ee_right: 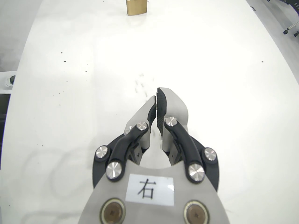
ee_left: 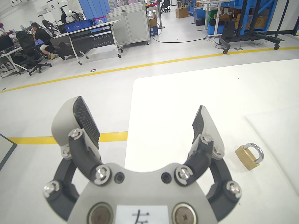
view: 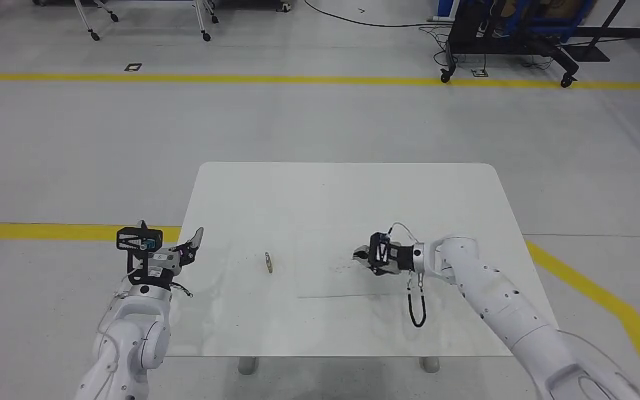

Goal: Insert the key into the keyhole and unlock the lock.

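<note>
A brass padlock (view: 268,262) with a silver shackle stands on the white table (view: 400,195), left of centre. In the left wrist view the padlock (ee_left: 247,158) stands upright beside my left gripper (ee_left: 140,104), which hangs open and empty over the table's left edge (view: 190,245). My right gripper (view: 358,254) rests low near the table's middle, pointing at the padlock (ee_right: 137,4) from some distance. The right gripper (ee_right: 156,93) is shut, and a thin sliver of metal, apparently the key, shows between its pads.
The table top around the padlock is bare apart from small dark specks. A black cable (view: 414,300) loops down from the right forearm onto the table. Yellow floor lines and wheeled furniture lie beyond the table.
</note>
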`<state>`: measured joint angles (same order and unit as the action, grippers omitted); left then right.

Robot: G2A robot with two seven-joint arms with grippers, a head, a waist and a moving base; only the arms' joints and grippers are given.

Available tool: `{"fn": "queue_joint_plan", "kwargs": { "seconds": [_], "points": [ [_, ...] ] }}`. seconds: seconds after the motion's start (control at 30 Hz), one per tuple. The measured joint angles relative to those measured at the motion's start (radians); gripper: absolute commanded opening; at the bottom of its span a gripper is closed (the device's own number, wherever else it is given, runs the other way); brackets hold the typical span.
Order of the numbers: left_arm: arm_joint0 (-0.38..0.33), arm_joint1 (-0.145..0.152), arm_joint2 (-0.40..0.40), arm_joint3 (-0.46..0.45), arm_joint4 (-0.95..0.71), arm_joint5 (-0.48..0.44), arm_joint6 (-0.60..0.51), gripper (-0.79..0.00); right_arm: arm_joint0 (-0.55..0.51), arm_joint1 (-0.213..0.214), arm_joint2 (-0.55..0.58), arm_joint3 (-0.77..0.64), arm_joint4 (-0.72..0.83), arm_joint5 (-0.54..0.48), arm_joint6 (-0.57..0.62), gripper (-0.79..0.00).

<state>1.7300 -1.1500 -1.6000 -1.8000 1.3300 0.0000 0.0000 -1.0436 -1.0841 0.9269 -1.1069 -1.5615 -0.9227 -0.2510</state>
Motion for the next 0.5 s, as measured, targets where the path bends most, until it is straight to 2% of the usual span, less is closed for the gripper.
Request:
{"fn": "queue_joint_plan", "kwargs": {
  "seconds": [0.17,0.3,0.5],
  "points": [
    [0.0,0.0,0.0,0.0,0.0,0.0,0.0,0.0,-0.037,0.019,0.063,-0.044,0.056,-0.01,-0.025,-0.785],
    [0.0,0.0,0.0,0.0,0.0,0.0,0.0,0.0,-0.072,0.033,0.125,-0.07,0.144,-0.011,0.013,-0.785],
    [0.0,0.0,0.0,0.0,0.0,0.0,0.0,0.0,-0.076,0.034,0.13,-0.073,0.15,-0.007,0.02,-0.785]
  ]
}}
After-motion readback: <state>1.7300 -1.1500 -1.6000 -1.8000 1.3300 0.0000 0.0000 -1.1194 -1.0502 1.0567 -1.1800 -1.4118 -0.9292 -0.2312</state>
